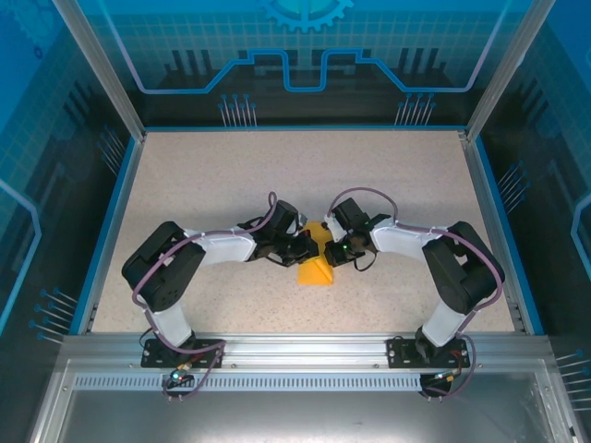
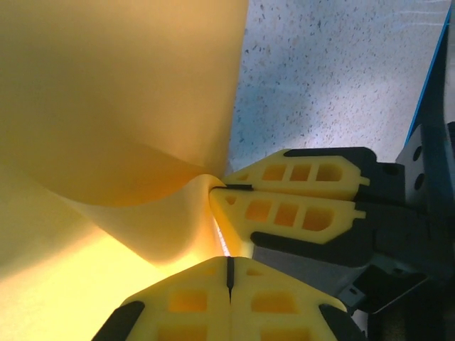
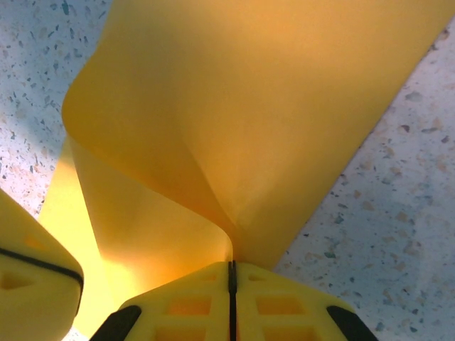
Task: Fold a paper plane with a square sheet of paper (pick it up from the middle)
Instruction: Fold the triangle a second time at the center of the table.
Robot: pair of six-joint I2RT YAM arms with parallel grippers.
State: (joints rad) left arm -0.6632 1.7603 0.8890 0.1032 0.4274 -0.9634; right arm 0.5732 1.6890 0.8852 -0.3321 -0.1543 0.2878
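Note:
The square sheet of paper [image 1: 317,272] is orange-yellow and lies bent at the table's middle, between the two arms. In the left wrist view the sheet [image 2: 121,92] curls up in a soft fold. My left gripper [image 2: 229,264] is shut with the sheet's edge at its tips. My right gripper [image 3: 231,266] is shut on the sheet [image 3: 234,106] where two layers meet in a crease. The right gripper's fingers [image 2: 284,192] pinch the paper just beyond my left fingertips. From above, the left gripper [image 1: 303,247] and right gripper [image 1: 328,249] nearly touch.
The speckled table [image 1: 295,175] stretches wide behind the grippers, with blue rails [image 1: 109,231] at its sides. A metal frame [image 1: 295,346] runs along the near edge. The left gripper's finger [image 3: 28,270] sits close beside my right fingers.

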